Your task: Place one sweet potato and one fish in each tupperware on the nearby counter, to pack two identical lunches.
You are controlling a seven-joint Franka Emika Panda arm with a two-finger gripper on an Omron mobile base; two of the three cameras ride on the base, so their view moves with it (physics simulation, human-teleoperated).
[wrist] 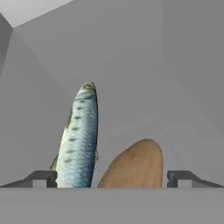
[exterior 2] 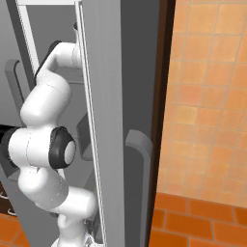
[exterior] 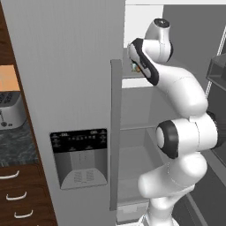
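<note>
In the hand view a slim silvery-green fish lies on a grey fridge shelf, pointing away from me. Close to its right lies an orange-brown sweet potato. My gripper is open, and its two dark fingertips stand wide apart with both foods between them; I cannot tell whether either is touched. In the left base view my arm reaches into the open fridge at upper-shelf height. A strip of the black marbled counter lies at the far left.
The closed grey fridge door with a dispenser panel and a tall handle stands left of my arm. The other door hangs open beside it. A toaster sits on the counter above brown drawers. An orange tiled wall is at the right of the right base view.
</note>
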